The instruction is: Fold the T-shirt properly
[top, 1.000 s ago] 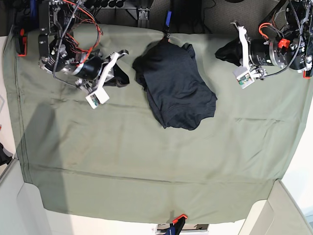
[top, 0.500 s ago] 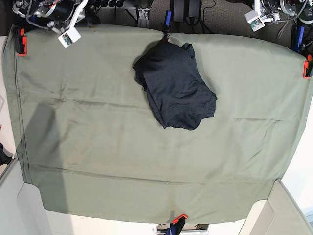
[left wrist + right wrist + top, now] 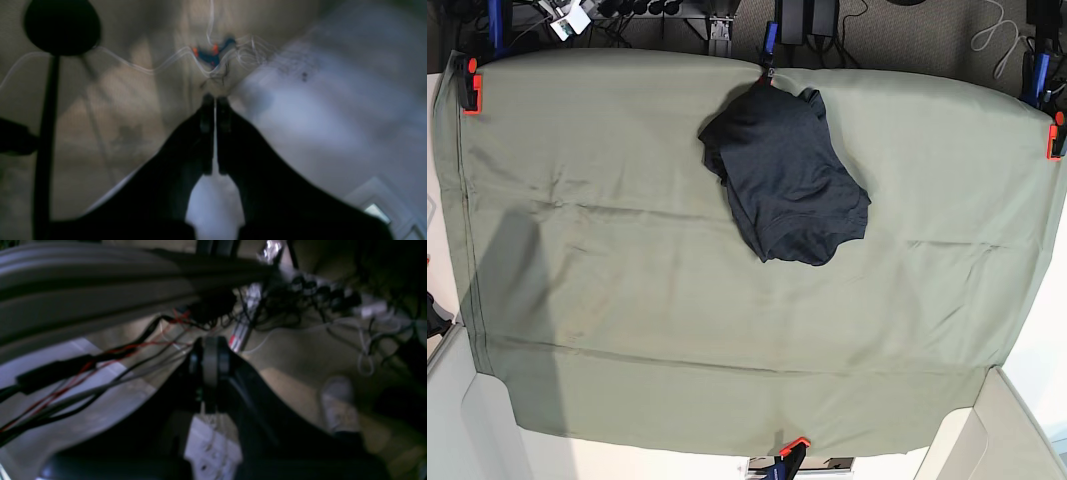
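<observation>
the green cloth [image 3: 627, 300] fills nearly the whole base view, stretched flat over the table, with long shallow creases running across its middle and lower part. orange clamps [image 3: 470, 88] hold it at the upper left corner, the right edge, the top middle and the bottom middle.

the t-shirt [image 3: 782, 180] lies in the upper centre of the base view as a dark, lumpy bundle. its top touches the clamp at the top edge, and its lower end points toward the lower right. nothing touches it.

the left claw [image 3: 215, 100] sits at the centre of its blurred wrist view, jaws closed and empty, facing a pale floor with white cables. the right claw [image 3: 210, 343] is likewise pressed closed on nothing, aimed at tangled cables [image 3: 300, 303] in the upper right.
</observation>
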You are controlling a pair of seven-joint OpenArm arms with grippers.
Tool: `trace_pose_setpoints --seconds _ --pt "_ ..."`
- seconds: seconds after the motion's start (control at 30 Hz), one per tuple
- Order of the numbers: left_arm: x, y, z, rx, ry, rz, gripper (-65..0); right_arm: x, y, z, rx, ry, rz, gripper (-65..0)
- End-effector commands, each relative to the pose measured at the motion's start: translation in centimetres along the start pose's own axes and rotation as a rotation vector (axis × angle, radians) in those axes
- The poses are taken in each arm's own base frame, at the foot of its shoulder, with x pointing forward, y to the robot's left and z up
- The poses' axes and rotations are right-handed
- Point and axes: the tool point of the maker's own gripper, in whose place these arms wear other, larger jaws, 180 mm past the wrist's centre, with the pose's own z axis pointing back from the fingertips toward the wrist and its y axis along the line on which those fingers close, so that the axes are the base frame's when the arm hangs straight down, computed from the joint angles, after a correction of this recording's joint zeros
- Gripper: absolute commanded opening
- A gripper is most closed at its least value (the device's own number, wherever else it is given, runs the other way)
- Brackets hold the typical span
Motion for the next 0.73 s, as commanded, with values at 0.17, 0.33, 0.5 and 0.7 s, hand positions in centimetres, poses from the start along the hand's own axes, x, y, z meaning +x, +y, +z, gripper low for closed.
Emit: trace_pose_setpoints --seconds 0.17,0.33,0.5,0.7 --pt "-1.0 2.2 -3.9 -0.011 0.131 -0.031 -63.6 -4.7 -1.9 -2.5 -0.057 0.214 -0.083 -65.0" --pt "0.6 3.9 -7.3 -0.022 0.200 0.032 -63.6 -7.3 -3.0 -5.2 -0.112 0.379 -0.078 -65.0" --pt "3.2 4.8 -10.1 0.002 0.256 0.118 -63.6 -9.0 -3.0 -7.3 -0.122 0.546 -0.089 -65.0" --pt "6.4 3.1 -12.3 -0.031 0.270 0.135 -63.6 -7.7 -3.9 -8.3 -0.118 0.581 -0.099 -65.0"
